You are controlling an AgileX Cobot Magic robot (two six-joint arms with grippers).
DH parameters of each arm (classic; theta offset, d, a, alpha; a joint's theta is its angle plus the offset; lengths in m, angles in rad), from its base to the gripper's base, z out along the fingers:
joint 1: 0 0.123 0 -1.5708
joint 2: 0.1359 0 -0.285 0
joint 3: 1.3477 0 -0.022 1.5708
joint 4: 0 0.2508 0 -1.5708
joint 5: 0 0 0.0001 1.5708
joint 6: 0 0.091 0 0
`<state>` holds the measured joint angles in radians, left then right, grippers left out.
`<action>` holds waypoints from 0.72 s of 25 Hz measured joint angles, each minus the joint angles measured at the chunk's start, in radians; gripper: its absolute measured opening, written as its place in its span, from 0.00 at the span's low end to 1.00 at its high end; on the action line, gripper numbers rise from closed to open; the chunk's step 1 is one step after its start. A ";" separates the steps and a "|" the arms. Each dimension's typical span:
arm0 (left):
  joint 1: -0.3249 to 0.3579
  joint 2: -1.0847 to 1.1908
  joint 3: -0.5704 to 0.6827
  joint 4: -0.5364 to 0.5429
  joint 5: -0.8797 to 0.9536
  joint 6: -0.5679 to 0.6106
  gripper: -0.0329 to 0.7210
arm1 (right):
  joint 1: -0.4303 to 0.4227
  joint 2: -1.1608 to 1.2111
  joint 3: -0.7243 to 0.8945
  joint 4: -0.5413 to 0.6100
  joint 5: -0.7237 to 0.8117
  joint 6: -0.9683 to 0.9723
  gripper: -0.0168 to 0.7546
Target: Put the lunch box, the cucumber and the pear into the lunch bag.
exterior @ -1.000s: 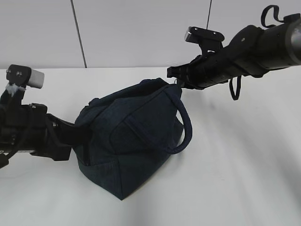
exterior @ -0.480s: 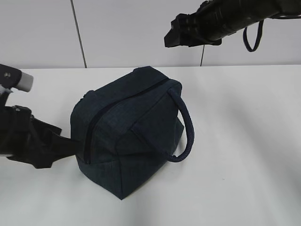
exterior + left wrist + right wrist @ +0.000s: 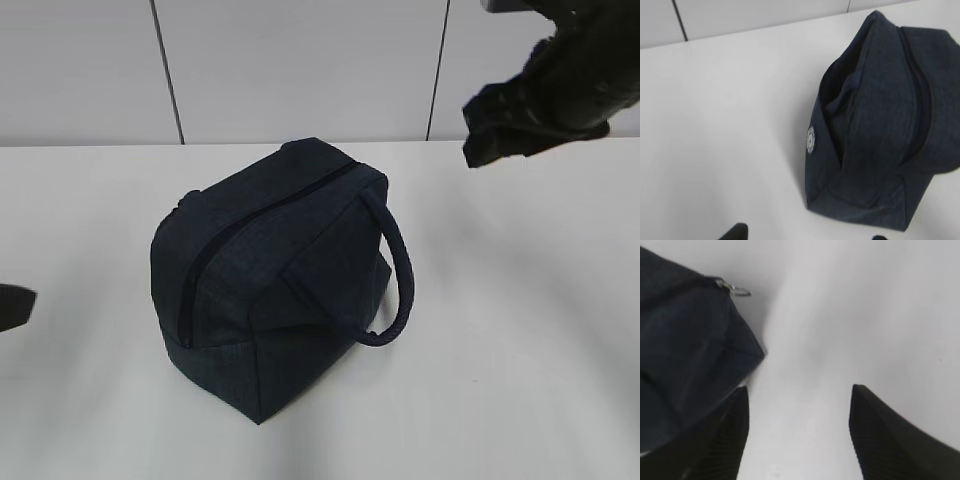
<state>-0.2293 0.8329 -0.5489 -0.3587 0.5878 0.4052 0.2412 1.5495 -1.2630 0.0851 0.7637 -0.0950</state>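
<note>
The zipped navy lunch bag stands on the white bench, contents hidden, with right jaws apart and empty, left jaws likewise.

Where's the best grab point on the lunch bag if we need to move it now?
Probably the loop handle: it arches clear of the lunch bag on its right-hand side in the exterior view, leaving a gap for a finger. Come in from that side with the right gripper, which is open. The zipped top is broad, slack fabric.
</note>
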 joint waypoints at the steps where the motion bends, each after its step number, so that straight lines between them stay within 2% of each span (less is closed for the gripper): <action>1: 0.000 -0.041 -0.004 0.069 0.046 -0.069 0.61 | 0.000 -0.045 0.048 -0.007 -0.011 0.012 0.65; 3: 0.000 -0.122 -0.009 0.147 0.109 -0.150 0.61 | 0.000 -0.138 0.165 -0.007 -0.023 0.018 0.65; 6: 0.000 -0.243 -0.012 0.190 0.186 -0.222 0.61 | 0.000 -0.306 0.322 -0.009 -0.002 0.024 0.65; 11: 0.000 -0.400 -0.013 0.264 0.325 -0.248 0.60 | 0.000 -0.535 0.476 -0.016 0.136 0.029 0.65; 18: 0.000 -0.494 -0.013 0.300 0.454 -0.281 0.58 | 0.000 -0.869 0.603 -0.020 0.291 0.063 0.65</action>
<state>-0.2293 0.3391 -0.5618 -0.0589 1.0420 0.1241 0.2412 0.6809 -0.6598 0.0650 1.0543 -0.0320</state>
